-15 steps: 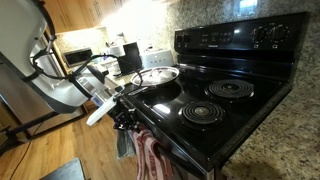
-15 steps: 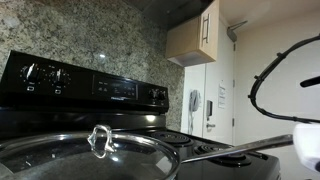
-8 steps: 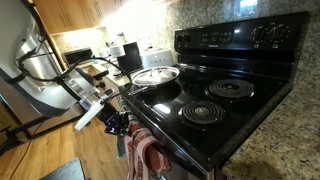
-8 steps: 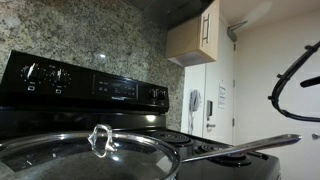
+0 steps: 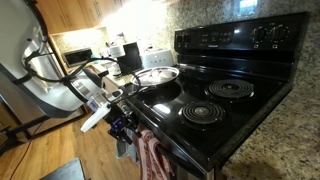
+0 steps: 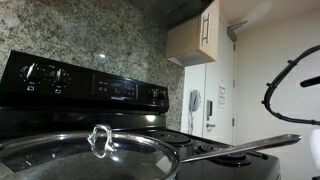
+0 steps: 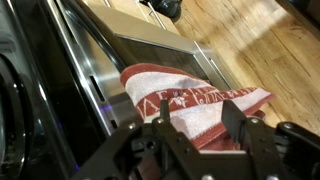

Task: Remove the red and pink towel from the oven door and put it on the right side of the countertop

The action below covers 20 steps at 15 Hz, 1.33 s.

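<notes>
The red and pink towel [image 7: 190, 100] hangs over the bar handle [image 7: 85, 70] of the oven door [image 7: 150, 45]. In an exterior view the same towel [image 5: 152, 158] hangs down the stove front below the cooktop edge. My gripper [image 7: 198, 118] is right over the towel, its two black fingers [image 7: 236, 112] standing apart, with the cloth lying between and beyond them. In an exterior view the gripper [image 5: 122, 122] sits at the stove's front left corner, just left of the towel. The speckled granite countertop [image 5: 292, 140] lies to the right of the stove.
A black glass stovetop [image 5: 215, 100] with coil burners spans the middle. A pan with a glass lid [image 5: 155, 75] sits at its left rear and fills the foreground in an exterior view [image 6: 90, 150]. A grey-blue cloth [image 5: 124, 148] hangs beside the towel. Wood floor lies below.
About a second ago the gripper was nearly shut beside the stove front, with the towel hanging down. It is now still beside the stove front, jaws apart, and the towel still hangs down.
</notes>
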Each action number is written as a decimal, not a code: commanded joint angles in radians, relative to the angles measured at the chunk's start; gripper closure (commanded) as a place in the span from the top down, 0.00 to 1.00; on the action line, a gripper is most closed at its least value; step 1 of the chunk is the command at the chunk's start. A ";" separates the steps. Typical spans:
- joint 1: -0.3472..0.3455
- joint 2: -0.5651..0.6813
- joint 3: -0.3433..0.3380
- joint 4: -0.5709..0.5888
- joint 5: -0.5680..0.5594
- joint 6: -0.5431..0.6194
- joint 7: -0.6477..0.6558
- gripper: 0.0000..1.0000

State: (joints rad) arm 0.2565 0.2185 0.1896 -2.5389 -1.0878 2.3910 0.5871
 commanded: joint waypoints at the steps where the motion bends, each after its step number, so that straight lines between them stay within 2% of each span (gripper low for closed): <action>1: -0.017 -0.004 -0.011 -0.005 -0.009 0.020 -0.016 0.27; 2: -0.018 -0.004 -0.012 -0.004 -0.016 0.023 -0.010 0.19; 3: -0.020 -0.004 -0.010 -0.004 -0.004 0.024 -0.018 0.33; 4: -0.023 -0.005 -0.010 -0.005 0.000 0.024 -0.024 0.56; 6: -0.013 0.000 -0.005 0.000 0.004 -0.001 -0.005 0.62; 7: -0.013 0.001 -0.005 0.000 0.004 -0.001 -0.005 0.44; 8: -0.013 0.001 -0.005 0.000 0.004 -0.001 -0.005 0.77; 11: -0.010 -0.011 -0.007 -0.005 -0.001 -0.018 0.003 0.99; 20: -0.027 -0.016 -0.028 0.011 -0.139 -0.012 0.000 1.00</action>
State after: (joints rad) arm 0.2424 0.2187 0.1701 -2.5308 -1.1728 2.3773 0.5865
